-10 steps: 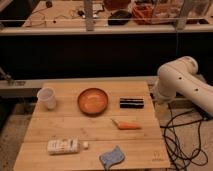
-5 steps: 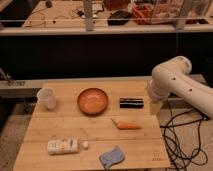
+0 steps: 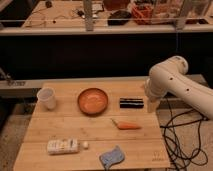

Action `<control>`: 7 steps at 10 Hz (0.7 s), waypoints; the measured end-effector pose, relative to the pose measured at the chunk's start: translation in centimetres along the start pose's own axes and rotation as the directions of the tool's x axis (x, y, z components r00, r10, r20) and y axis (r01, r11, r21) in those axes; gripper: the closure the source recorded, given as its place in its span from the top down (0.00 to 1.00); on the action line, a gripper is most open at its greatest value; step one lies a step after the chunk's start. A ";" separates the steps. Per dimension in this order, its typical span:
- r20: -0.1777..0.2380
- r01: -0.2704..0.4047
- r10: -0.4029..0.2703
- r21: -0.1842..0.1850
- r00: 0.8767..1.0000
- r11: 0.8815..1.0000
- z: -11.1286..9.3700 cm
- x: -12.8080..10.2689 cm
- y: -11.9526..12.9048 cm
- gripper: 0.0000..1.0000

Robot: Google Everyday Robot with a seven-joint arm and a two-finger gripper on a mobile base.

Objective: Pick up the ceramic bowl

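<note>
The ceramic bowl (image 3: pixel 93 100) is round, shallow and orange-brown, and sits upright on the wooden table (image 3: pixel 60 127), a little back of its middle. Nothing touches it. My white arm (image 3: pixel 172 80) bends in from the right. Its lower end, with the gripper (image 3: pixel 151 103), hangs at the table's right edge, just right of a black box (image 3: pixel 131 103). The gripper is open, holds nothing and is well to the right of the bowl.
A white cup (image 3: pixel 47 98) stands at the table's left. A carrot (image 3: pixel 127 125) lies right of centre. Near the front edge are a white bottle on its side and a blue cloth (image 3: pixel 112 156). Black cables (image 3: pixel 175 140) trail on the floor at the right.
The arm has swung left, from beyond the table's right edge to over that edge, near the black box. The things on the table have not moved.
</note>
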State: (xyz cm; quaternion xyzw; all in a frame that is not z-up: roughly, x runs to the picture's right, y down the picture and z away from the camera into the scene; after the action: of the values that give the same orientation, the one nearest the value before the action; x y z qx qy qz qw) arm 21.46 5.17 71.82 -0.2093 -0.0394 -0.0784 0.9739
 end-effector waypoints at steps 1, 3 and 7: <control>0.004 0.007 -0.007 0.002 1.000 1.000 0.2 -0.2 -0.1 0.80; 0.014 0.036 -0.036 0.011 0.999 0.999 0.4 -0.5 -0.5 0.80; 0.038 0.101 -0.101 0.021 0.994 0.995 1.1 -1.7 -1.4 0.80</control>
State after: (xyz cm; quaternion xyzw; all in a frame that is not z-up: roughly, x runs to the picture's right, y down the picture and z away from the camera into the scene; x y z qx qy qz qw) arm 19.52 4.60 73.22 -0.1993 -0.0699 -0.1231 0.9697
